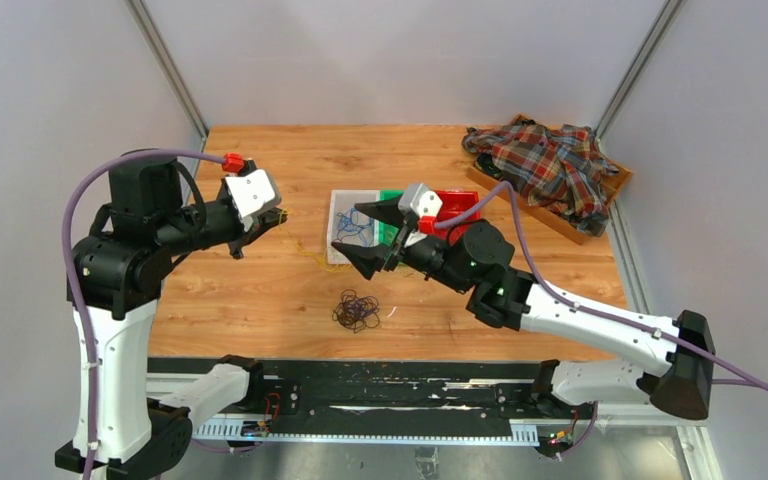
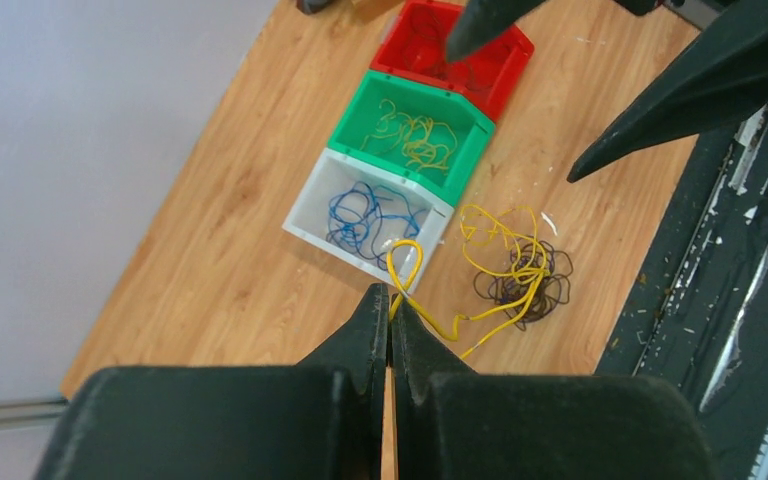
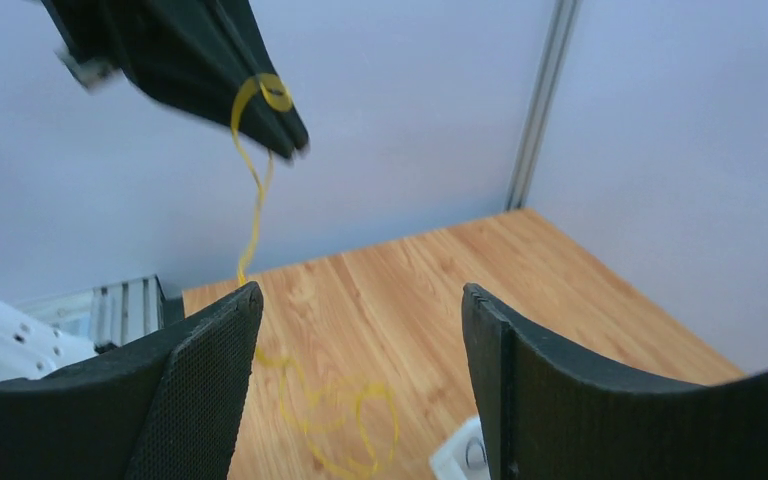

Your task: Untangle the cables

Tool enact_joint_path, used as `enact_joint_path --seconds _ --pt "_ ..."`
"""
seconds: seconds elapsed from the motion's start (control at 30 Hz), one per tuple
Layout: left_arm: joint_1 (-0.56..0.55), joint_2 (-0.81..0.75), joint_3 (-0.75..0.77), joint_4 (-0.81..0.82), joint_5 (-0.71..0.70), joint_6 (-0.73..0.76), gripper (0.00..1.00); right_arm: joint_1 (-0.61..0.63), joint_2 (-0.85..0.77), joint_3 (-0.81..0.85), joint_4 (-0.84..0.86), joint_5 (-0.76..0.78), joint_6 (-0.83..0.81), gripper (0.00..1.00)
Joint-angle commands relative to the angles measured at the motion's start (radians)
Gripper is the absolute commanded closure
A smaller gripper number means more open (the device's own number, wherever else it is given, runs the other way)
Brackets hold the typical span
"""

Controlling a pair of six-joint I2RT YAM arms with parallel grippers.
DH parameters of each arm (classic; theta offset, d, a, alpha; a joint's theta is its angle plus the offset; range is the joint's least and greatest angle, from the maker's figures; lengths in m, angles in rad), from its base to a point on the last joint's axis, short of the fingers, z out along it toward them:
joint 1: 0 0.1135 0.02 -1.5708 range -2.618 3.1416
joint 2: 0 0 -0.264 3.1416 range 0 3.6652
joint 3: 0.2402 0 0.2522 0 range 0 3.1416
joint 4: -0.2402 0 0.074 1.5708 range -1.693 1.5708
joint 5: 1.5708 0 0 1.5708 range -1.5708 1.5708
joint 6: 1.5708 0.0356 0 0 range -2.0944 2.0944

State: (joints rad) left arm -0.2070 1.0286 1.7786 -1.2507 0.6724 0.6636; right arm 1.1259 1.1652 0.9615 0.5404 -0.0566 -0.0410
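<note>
closest to the wrist camera, my left gripper (image 2: 391, 295) is clenched on a yellow cable (image 3: 257, 205), pinching it near one end so a small loop pokes out past the fingertips. it hangs above the table, off the white bin (image 2: 305, 190) on the side away from the other bins. the cable drops from the pinch and trails down to the table beside the white bin, where its far end stays clear of the dark clump (image 2: 525, 280) of brown-black loops lying near that bin's front corner.

my right gripper (image 1: 348, 227) is spread wide with nothing between the fingers, held in the air over the white bin.

blue cables (image 2: 360, 215) lie inside the white bin. touching it, the green bin (image 2: 350, 110) holds yellow cables (image 2: 415, 140), and the red bin (image 2: 390, 40) sits beyond the green one, in line.
</note>
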Motion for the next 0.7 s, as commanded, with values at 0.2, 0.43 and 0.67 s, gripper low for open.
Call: enact_joint_path --seconds 0.2,0.43,0.67 --pt "-0.008 -0.037 -0.047 0.017 0.033 -0.053 1.00 0.039 0.183 0.233 -0.016 -0.218 0.072 0.28" --pt "-0.008 -0.032 -0.041 0.019 0.054 -0.058 1.00 0.054 0.295 0.357 -0.168 -0.216 0.074 0.42" --pt "-0.008 -0.040 -0.057 0.019 0.057 -0.046 1.00 0.019 0.308 0.364 -0.229 -0.102 0.092 0.99"
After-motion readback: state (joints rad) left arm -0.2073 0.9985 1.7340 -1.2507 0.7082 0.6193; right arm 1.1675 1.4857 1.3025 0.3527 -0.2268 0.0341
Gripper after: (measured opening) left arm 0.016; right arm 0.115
